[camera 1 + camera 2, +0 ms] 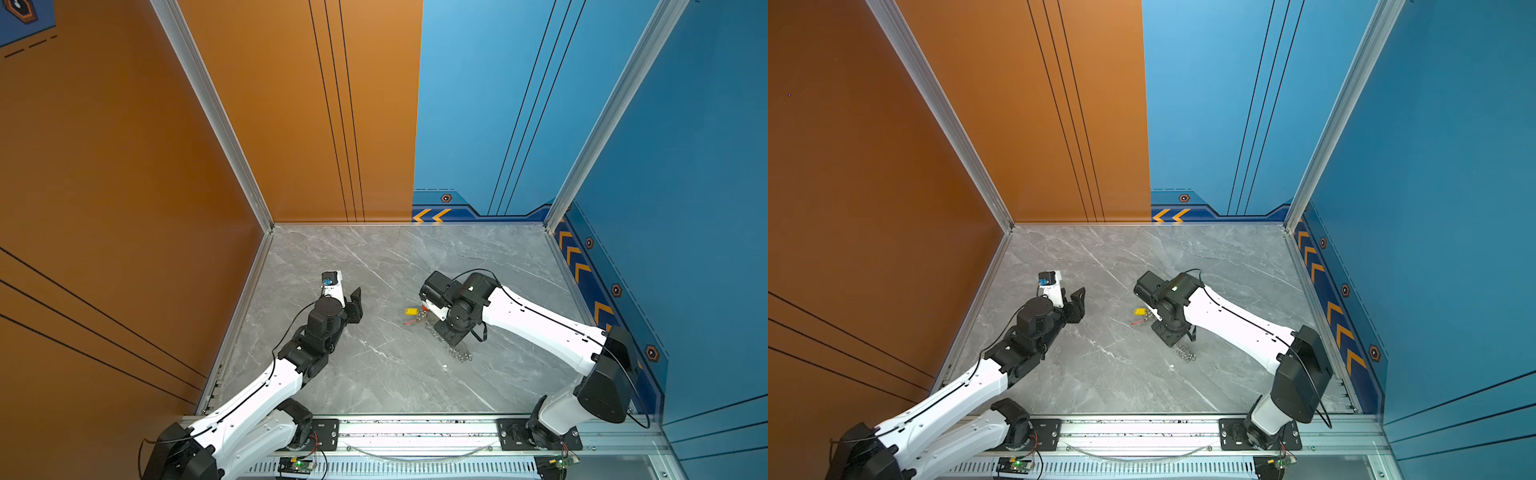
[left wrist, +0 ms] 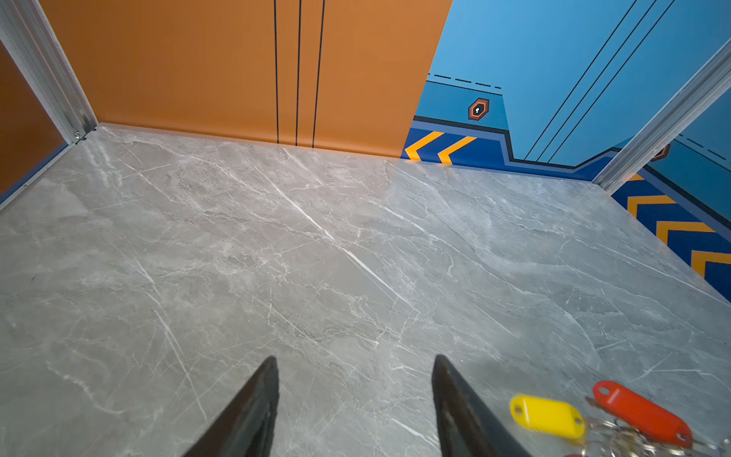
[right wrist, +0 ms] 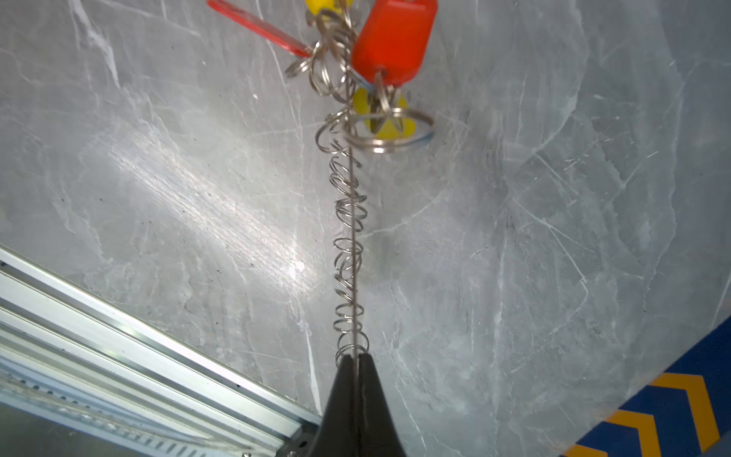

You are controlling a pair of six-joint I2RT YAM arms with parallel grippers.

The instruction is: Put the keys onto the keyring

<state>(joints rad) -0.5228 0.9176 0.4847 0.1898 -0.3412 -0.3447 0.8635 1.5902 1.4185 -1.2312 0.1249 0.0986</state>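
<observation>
Yellow tag, red tag, silver ring chain, grey marbled table

Left arm is stretched forward and inward, wrist tilted low; left gripper is held with jaws parted wide. Right arm is reached toward the middle, wrist turned downward; right gripper is pressed fully together.

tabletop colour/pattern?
The tabletop is grey marble with thin white veins; best in the left wrist view.
</observation>
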